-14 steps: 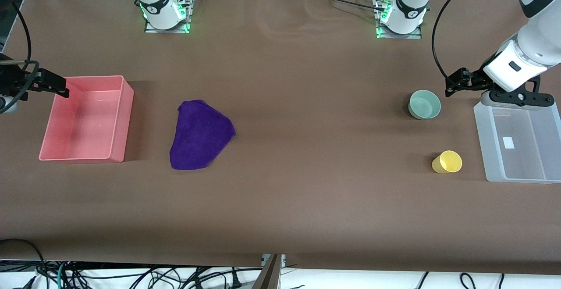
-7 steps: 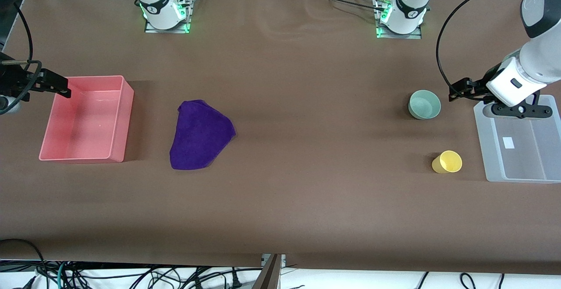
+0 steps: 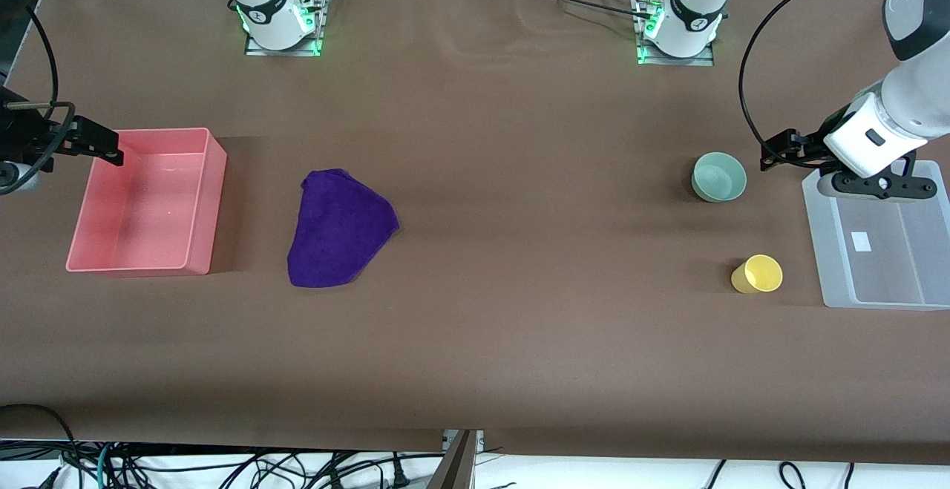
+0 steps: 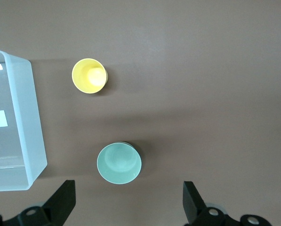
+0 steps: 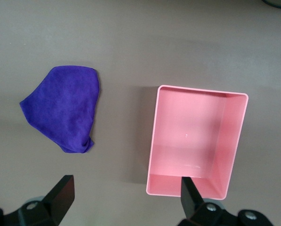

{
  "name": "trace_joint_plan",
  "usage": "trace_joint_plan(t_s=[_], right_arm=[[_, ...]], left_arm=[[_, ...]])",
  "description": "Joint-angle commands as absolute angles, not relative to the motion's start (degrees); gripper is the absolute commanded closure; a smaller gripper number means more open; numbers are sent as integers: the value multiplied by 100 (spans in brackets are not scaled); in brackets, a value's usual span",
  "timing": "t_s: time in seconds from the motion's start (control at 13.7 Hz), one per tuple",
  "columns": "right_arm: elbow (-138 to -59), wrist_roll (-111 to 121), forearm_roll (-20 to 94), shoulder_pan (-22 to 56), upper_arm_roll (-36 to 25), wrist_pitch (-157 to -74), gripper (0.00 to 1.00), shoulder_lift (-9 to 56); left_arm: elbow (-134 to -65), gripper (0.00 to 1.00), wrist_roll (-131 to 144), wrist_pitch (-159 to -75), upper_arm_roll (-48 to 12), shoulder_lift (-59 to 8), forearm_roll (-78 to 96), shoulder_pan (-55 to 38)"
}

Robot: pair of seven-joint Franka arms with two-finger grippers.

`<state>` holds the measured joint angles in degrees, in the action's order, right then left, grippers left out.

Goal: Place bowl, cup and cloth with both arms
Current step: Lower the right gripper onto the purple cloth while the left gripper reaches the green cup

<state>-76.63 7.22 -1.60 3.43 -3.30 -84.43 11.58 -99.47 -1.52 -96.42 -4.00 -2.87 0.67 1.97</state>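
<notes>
The pale green bowl (image 3: pixel 718 176) stands upright toward the left arm's end of the table. It also shows in the left wrist view (image 4: pixel 119 163). The yellow cup (image 3: pixel 757 274) (image 4: pixel 89 76) lies nearer the front camera than the bowl. The purple cloth (image 3: pixel 338 227) (image 5: pixel 65 113) lies flat beside the pink bin. My left gripper (image 3: pixel 879 185) (image 4: pixel 127 207) is open and empty, high over the table by the bowl and the clear bin's edge. My right gripper (image 3: pixel 18 155) (image 5: pixel 126 200) is open and empty, high by the pink bin's edge.
A pink bin (image 3: pixel 148 199) (image 5: pixel 196 141) stands empty at the right arm's end. A clear plastic bin (image 3: pixel 883 244) (image 4: pixel 11 122) stands empty at the left arm's end, beside the cup. Both arm bases stand along the table's edge farthest from the front camera.
My left arm has shifted a little toward the front camera, over the clear bin's edge. My right gripper has barely moved. Bowl, cup and cloth lie as before.
</notes>
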Motion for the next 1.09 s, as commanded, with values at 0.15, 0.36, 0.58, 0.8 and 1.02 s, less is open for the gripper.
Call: trace_joint_plan(t_s=[0.15, 0.36, 0.58, 0.8, 1.02], right_arm=[[-7682, 703, -167, 430, -229, -8586, 0, 1282], [-7743, 712, -168, 633, -229, -8657, 0, 1862], [-7787, 538, -228, 1098, -229, -8972, 0, 2126], [-7796, 185, -150, 1274, -229, -9245, 0, 2468], [-8146, 185, -114, 1396, -220, -9710, 0, 2768]], left_arm=[[-9861, 0, -264, -9475, -413, -264, -62, 193], [-9922, 0, -272, -9466, -396, -281, -62, 220], [-10379, 0, -1050, -9492, -396, -622, -263, 561], [-11097, 0, -2122, -10498, -396, -896, -272, 825], [-12520, 0, -3616, -12544, -396, -923, -272, 1344]])
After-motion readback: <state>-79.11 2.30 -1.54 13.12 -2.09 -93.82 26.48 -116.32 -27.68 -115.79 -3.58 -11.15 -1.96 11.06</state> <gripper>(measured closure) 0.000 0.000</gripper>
